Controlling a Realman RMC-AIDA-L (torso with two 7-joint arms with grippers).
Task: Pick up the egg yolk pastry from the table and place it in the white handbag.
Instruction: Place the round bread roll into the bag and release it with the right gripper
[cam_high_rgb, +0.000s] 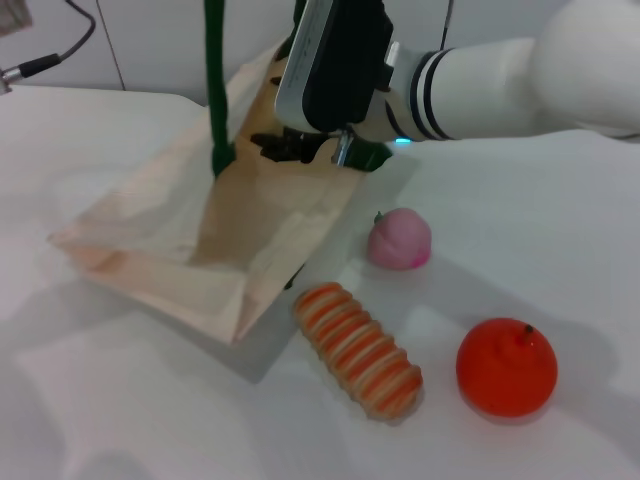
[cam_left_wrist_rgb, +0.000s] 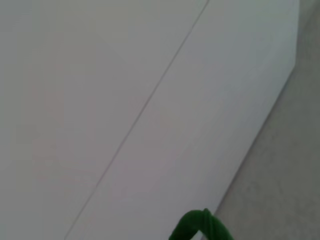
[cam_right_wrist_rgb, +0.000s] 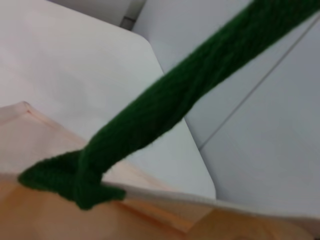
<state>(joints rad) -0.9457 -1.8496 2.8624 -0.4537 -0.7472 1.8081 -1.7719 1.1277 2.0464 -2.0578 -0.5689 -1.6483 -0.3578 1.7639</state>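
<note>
The white handbag lies on the table with its mouth toward the far side. One dark green handle is pulled straight up and leaves the top of the head view. My right gripper hovers just over the bag's mouth at the far end. The egg yolk pastry is hidden in every view. The right wrist view shows the green handle stretched taut from the bag's cream rim. The left wrist view shows only a bit of green handle against a wall. My left gripper itself is out of view.
A pink peach sits right of the bag. A long orange-striped bread lies near the bag's front corner, and an orange is to its right. A cable runs at the far left of the white table.
</note>
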